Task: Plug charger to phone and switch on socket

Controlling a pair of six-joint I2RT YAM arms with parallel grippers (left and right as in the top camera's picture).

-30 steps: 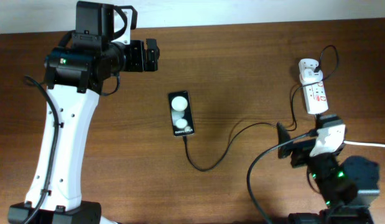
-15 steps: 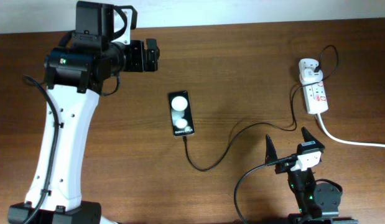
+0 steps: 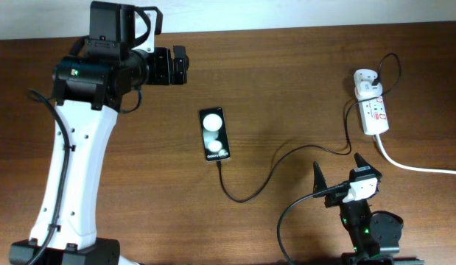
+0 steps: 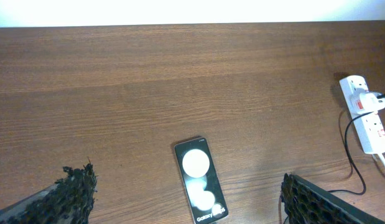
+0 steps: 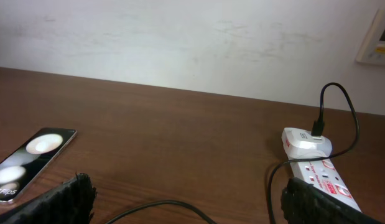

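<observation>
Both sets of fingers are spread and empty; the socket [image 3: 375, 114] lies far-right, its long axis running away from the robot, beyond and right of the right gripper [image 3: 338, 162], clearly the nearer one, while the left gripper [image 3: 182, 65] hangs well apart, past the phone [image 3: 214, 135].

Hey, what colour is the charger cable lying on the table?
The charger is black, with a white plug adapter at the socket; clearest overhead.
</observation>
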